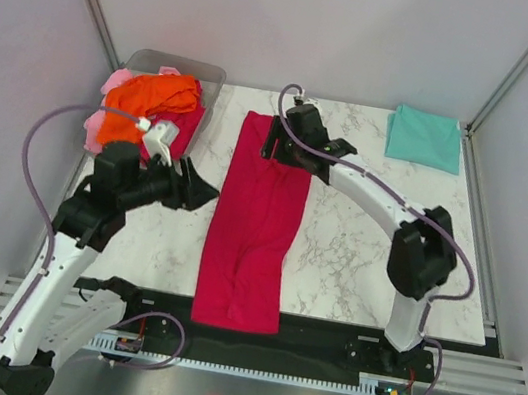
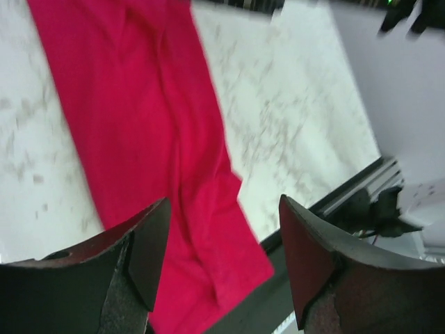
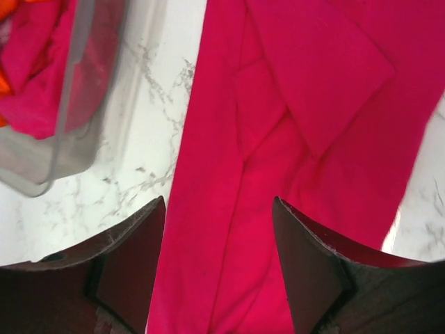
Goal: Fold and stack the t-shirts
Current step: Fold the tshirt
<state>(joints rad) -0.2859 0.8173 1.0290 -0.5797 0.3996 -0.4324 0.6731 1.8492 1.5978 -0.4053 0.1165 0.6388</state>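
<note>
With left fingers point(image 2: 149, 250) and right fingers point(image 3: 132, 264) spread wide and empty, the long crimson cloth t-shirt point(image 1: 255, 221), overhanging the near tabletop point(image 1: 354, 263) edge, could slide off if gripped unevenly.

Grey-veined white table point(image 1: 364, 265), crimson t-shirt point(image 1: 254, 226), teal t-shirt point(image 1: 425, 137), orange t-shirt point(image 1: 153, 103)

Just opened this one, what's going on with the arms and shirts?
A crimson t-shirt lies on the marble table folded into a long strip, near end over the edge. Neither arm holds it: the left gripper hovers open by its left side, the right gripper open over its far end. A teal t-shirt sits folded at the far right; an orange t-shirt and a pale pink t-shirt are heaped in a clear bin far left.
</note>
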